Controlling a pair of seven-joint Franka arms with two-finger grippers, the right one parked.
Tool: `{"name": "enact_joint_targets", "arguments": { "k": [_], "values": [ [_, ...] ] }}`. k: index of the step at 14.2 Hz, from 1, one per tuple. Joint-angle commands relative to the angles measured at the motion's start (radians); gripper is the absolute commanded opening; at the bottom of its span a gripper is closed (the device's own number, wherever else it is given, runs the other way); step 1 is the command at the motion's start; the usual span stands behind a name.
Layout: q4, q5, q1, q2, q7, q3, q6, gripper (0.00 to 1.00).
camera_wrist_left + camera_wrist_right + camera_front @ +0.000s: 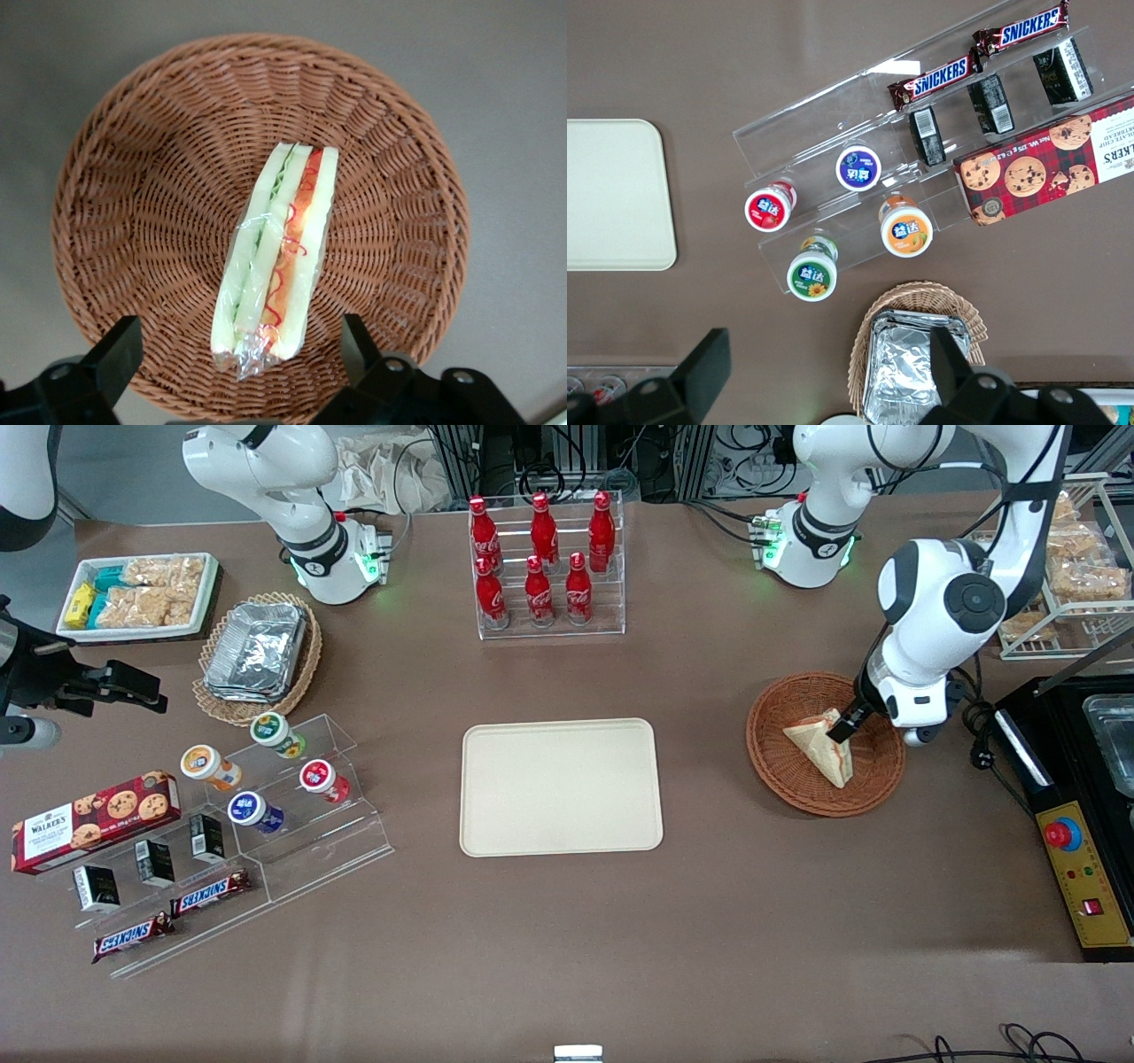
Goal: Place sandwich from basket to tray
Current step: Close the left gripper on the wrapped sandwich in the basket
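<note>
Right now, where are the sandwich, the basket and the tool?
sandwich (282,257), left wrist view, filling edge.
basket (780,707), front view, woven rim.
tool (239,354), left wrist view, open, midway between fingertips, over the sandwich's end.

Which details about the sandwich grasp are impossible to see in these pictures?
- Front view: the arm covers part of the basket rim and most of the gripper.
- Left wrist view: the gripper is above the sandwich with open fingers; their height above it is unclear.
- Sandwich underside: hidden everywhere.

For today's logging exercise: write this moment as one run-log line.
phase: reaching | gripper: open, above sandwich | sandwich: lying in basket, not lifted | tray: bare
</note>
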Motion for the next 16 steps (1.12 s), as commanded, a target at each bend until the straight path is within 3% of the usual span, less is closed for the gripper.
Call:
{"name": "enact_joint_targets", "arguments": {
  "k": [1, 9, 10, 11, 12, 13, 16],
  "values": [
    [-0.042, -0.004, -0.005, 0.027, -0.05, -0.029, 0.098, 1.0],
    [-0.093, -0.001, -0.003, 0.1, -0.049, -0.03, 0.253, 1.0],
    [-0.09, 0.002, -0.003, 0.109, -0.047, -0.03, 0.259, 0.9],
    [-0.089, 0.002, -0.003, 0.113, -0.047, -0.03, 0.262, 0.59],
    [-0.089, 0.002, -0.003, 0.115, -0.047, -0.03, 0.262, 0.13],
    [-0.087, 0.002, -0.003, 0.115, -0.047, -0.032, 0.262, 0.0],
    [-0.079, 0.002, -0.003, 0.107, -0.047, -0.032, 0.256, 0.0]
  ]
}}
